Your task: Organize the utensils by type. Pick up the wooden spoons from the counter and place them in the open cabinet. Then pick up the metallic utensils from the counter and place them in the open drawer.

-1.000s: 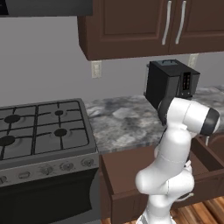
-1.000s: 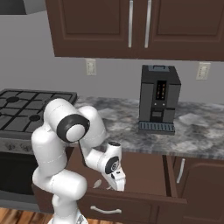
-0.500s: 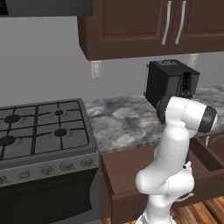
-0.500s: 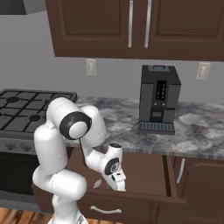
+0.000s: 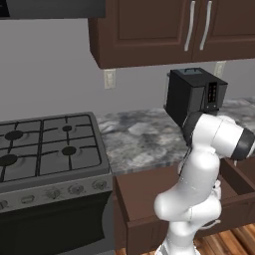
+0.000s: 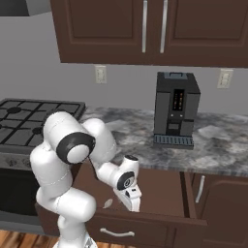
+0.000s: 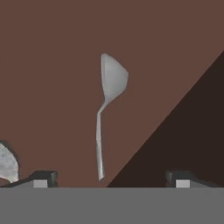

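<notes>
The end effector [image 7: 109, 177] hangs low inside the open drawer [image 6: 164, 189], its 2 dark fingertips [image 7: 41, 177] spread wide apart with nothing between them, so it is released. In the hand view a silvery metal spoon [image 7: 107, 113] lies flat on the brown drawer floor, its bowl pointing away from the fingertips and its thin handle running back toward the gap between them without touching either. At the left edge of that view, part of a second pale grey utensil [image 7: 6, 164] shows on the drawer floor, cut off by the frame, so its shape cannot be told.

In the right base view the white arm bends down from its shoulder into the drawer, the end effector [image 6: 133, 201] near the drawer's front wall, and a small pale piece [image 6: 107, 203] lies on the drawer floor just beside it. The grey marbled tabletop [image 6: 218, 150] runs behind the drawer, carrying a black coffee machine [image 6: 175, 109]. A black gas stove [image 5: 47, 149] sits at the left end, and dark brown wall cabinets [image 5: 149, 30] with their doors shut hang above
</notes>
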Tool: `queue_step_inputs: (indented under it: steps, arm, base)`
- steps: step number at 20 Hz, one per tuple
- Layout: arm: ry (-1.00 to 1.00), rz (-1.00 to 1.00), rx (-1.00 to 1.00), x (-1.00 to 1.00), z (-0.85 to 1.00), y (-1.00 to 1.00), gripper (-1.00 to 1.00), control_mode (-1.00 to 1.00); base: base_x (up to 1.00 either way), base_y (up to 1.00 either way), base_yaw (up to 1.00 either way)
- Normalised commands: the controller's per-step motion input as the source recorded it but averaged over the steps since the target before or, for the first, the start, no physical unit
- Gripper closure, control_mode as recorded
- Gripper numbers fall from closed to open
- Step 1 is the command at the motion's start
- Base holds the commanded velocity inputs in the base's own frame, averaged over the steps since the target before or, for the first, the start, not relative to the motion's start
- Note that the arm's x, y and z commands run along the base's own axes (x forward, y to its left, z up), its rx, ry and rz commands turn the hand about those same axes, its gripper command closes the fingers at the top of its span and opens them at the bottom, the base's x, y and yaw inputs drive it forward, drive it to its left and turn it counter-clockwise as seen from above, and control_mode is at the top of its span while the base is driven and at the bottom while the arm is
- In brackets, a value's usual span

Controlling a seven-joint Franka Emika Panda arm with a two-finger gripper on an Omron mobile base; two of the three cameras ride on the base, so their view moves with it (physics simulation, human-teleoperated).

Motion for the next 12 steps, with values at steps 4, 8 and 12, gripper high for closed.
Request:
queue_step_inputs:
  steps: [4,8,12]
  arm:
    - [0.0,0.02,0.06,-0.11,0.61,0.0,-1.0,-1.0]
    - [0.0,0.02,0.04,-0.01,0.72,0.0,-1.0,-1.0]
    - [-0.03,0.04,0.01,-0.13,0.93,0.03,-1.0,-1.0]
  base:
    - [0.0,0.0,0.0]
    - [0.0,0.0,0.0]
    - [0.0,0.0,0.0]
